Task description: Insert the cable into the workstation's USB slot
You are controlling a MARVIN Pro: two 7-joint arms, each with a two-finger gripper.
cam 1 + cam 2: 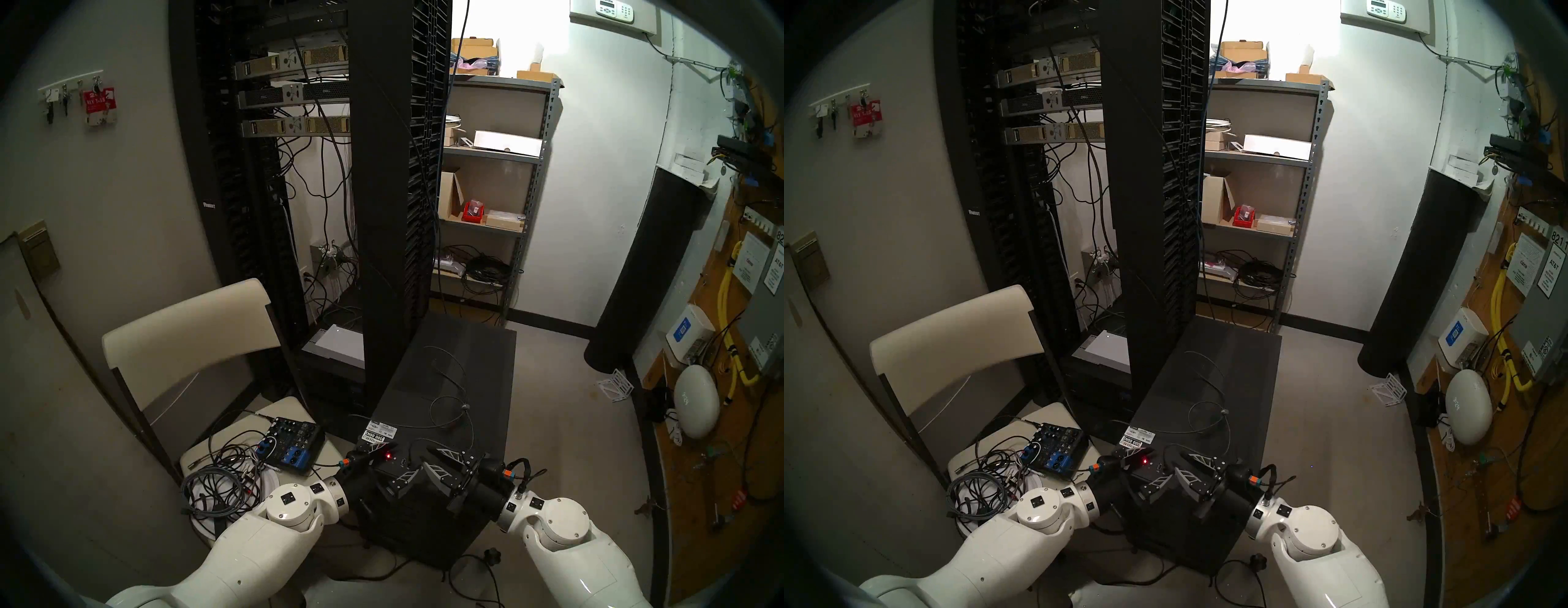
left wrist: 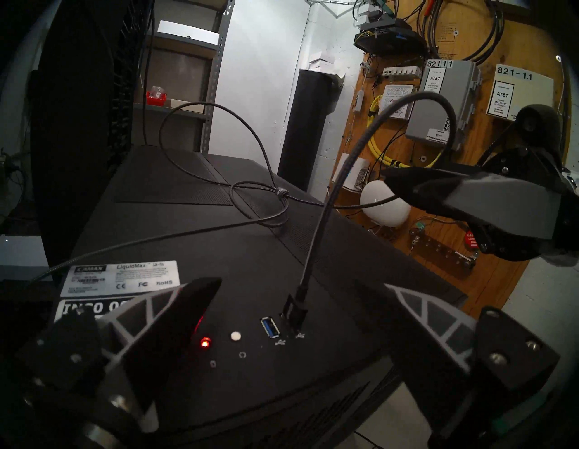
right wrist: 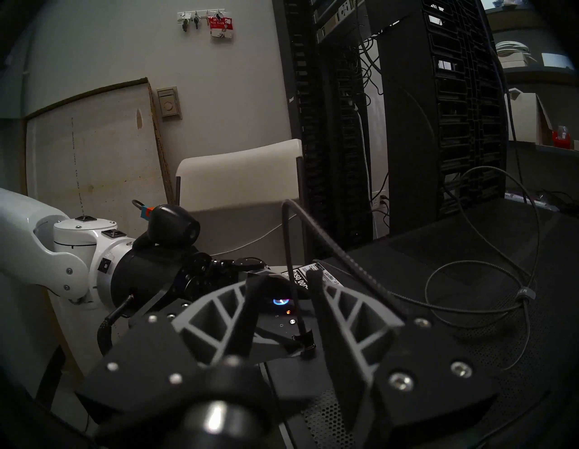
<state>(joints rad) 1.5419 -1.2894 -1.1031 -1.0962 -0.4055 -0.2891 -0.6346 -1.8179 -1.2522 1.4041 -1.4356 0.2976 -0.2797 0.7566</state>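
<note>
USB slot (image 2: 296, 324) hidden beneath plug (image 2: 294, 310)

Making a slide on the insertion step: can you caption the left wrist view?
Cable plug standing in the workstation's USB slot, beside an empty blue port; both grippers open.

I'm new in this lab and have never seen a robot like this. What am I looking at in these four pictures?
This is a robot with two white arms, each ending in a two-fingered hand. The two wide pictures come from cameras on its head, looking down. The other two come from a camera on each wrist. In front of it stands a black workstation with a thin cable looped loosely on top. The cable's plug stands in the USB slot, beside an empty blue port that is nearer the red light. The left hand and the right hand are both open around the plug, and neither holds anything.
</note>
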